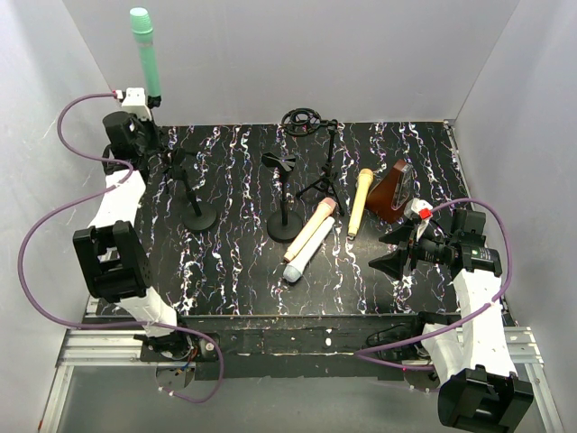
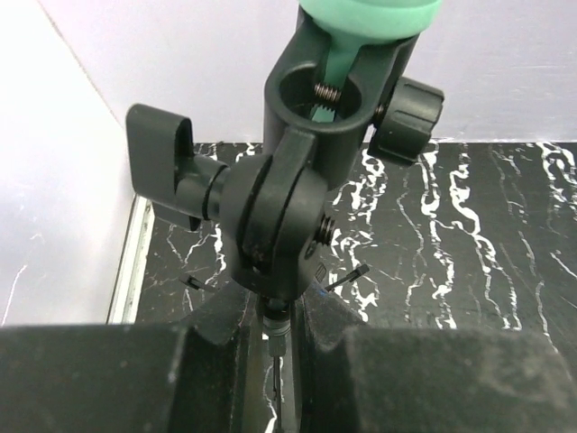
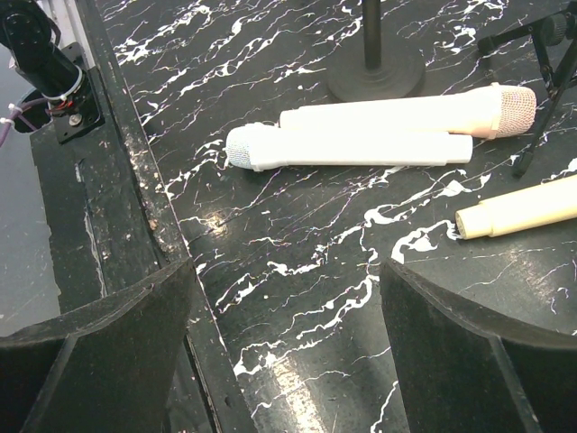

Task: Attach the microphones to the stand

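L gripper [image 2: 275,352] is up over the far left corner of the bench, jaws narrow on the thin threaded stem under a black mic clip [image 2: 297,180]. The mint green mic [image 1: 141,50] sits in that clip, head up, so 1 of 4 looks mounted. Can't tell whether the stem is joined to a stand.

R gripper [image 1: 394,250] hovers near the right edge, jaws wide, holding nothing. The white mic [image 3: 352,149] and peach-pink mic [image 3: 397,113] lie touching side by side mid-bench. The yellow mic [image 1: 360,203] lies just right of them.

Probably next for R: the white mic, nearest the near edge. Tips: grab mid-body, jaws across the barrel. Lift straight so the pink one isn't dragged. Feed it tail first into the empty clip on the round-base stand [image 1: 284,225]. L should keep the green mic vertical w/o twisting the stem.
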Controlling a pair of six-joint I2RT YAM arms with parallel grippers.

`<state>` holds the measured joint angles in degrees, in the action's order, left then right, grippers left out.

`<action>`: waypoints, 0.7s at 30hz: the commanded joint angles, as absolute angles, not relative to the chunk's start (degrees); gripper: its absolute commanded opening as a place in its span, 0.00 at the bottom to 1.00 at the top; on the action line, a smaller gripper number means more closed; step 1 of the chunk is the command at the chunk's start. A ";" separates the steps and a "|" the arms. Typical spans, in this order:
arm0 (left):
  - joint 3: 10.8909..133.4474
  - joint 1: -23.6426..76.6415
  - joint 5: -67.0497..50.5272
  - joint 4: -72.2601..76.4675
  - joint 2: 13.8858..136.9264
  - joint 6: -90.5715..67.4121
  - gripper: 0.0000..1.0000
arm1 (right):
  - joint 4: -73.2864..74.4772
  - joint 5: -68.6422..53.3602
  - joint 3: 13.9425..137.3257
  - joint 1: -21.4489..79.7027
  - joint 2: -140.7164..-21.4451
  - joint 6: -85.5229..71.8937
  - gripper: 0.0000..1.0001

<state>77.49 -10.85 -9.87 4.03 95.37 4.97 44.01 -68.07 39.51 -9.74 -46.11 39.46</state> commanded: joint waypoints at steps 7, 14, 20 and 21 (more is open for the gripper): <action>78.13 -12.83 -13.44 15.46 100.54 4.39 0.00 | 46.23 -69.70 39.90 -10.11 -47.02 41.75 0.89; 79.54 -12.92 -13.27 16.44 104.32 4.57 0.00 | 46.58 -69.52 39.90 -10.11 -47.46 42.01 0.89; 76.47 -12.92 -14.15 17.75 104.06 4.92 0.00 | 46.49 -69.43 39.90 -10.11 -47.64 42.10 0.89; 76.03 -12.92 -13.98 17.84 103.98 4.92 0.02 | 46.49 -69.35 39.90 -10.11 -47.64 42.10 0.89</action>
